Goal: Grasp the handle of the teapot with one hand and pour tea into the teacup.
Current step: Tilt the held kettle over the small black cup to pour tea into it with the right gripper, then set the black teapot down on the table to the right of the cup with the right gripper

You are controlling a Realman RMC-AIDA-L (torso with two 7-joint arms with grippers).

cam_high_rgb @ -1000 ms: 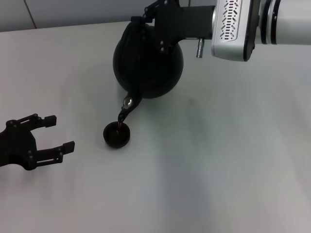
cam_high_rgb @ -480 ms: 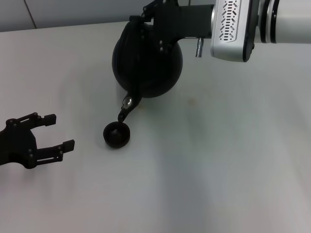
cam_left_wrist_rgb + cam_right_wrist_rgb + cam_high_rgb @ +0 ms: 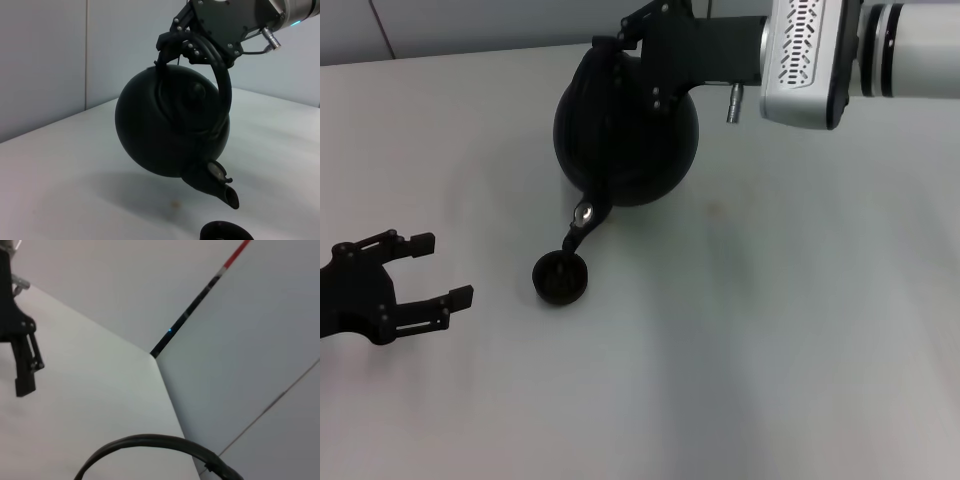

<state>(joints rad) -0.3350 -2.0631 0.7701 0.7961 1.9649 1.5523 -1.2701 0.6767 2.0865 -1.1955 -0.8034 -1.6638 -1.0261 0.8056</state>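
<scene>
The round black teapot (image 3: 625,135) hangs tilted above the table, its spout (image 3: 582,222) pointing down at the small dark teacup (image 3: 560,277) just below it. My right gripper (image 3: 625,40) is shut on the arched handle (image 3: 223,87) at the top of the pot. From the left wrist view, the teapot (image 3: 165,135) shows side-on, the spout (image 3: 220,186) sloping toward the rim of the teacup (image 3: 226,233), with a small gap between them. My left gripper (image 3: 442,270) rests open at the table's left, apart from the cup.
The light table (image 3: 770,330) stretches wide to the right and front of the cup. A wall (image 3: 45,60) stands behind the table's far edge. A black curved hoop (image 3: 150,442) crosses the right wrist view.
The right arm and teapot have stayed where they were. The reddish tint under the spout in the cup a second ago no longer shows. The left gripper has not moved.
</scene>
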